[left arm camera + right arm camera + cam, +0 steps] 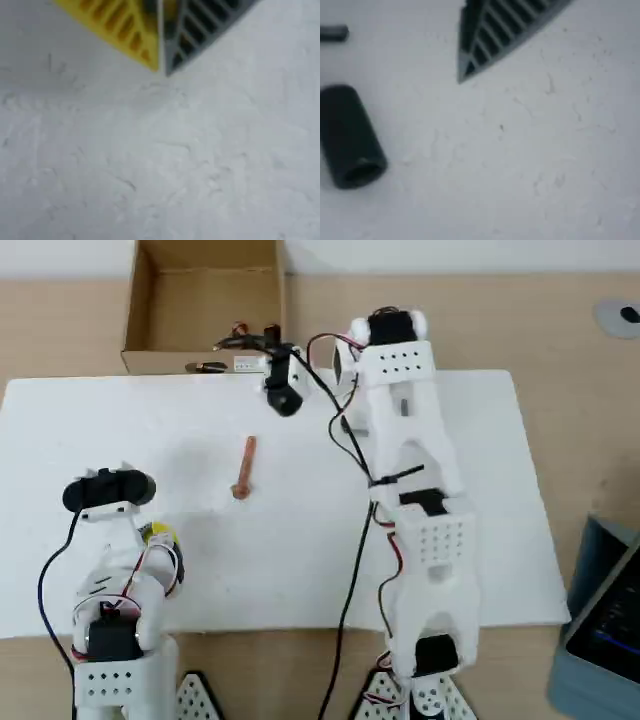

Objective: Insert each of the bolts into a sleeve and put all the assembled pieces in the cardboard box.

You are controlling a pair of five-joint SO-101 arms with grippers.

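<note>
The left tool (162, 70) hangs over the white worktop (480, 500), its tips pressed together on nothing. A black sleeve (351, 137) lies near the right tool (466, 74), whose state I cannot tell. A copper-coloured bolt (244, 470) lies mid-worktop, apart from the cardboard box (150, 300).

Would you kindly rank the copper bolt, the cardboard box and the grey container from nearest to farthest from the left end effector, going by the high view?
Measured from the left end effector, at the mat's left side:
1. copper bolt, lying mid-mat, to its right.
2. cardboard box, beyond the mat's far edge.
3. grey container, off the mat at the far right.
</note>
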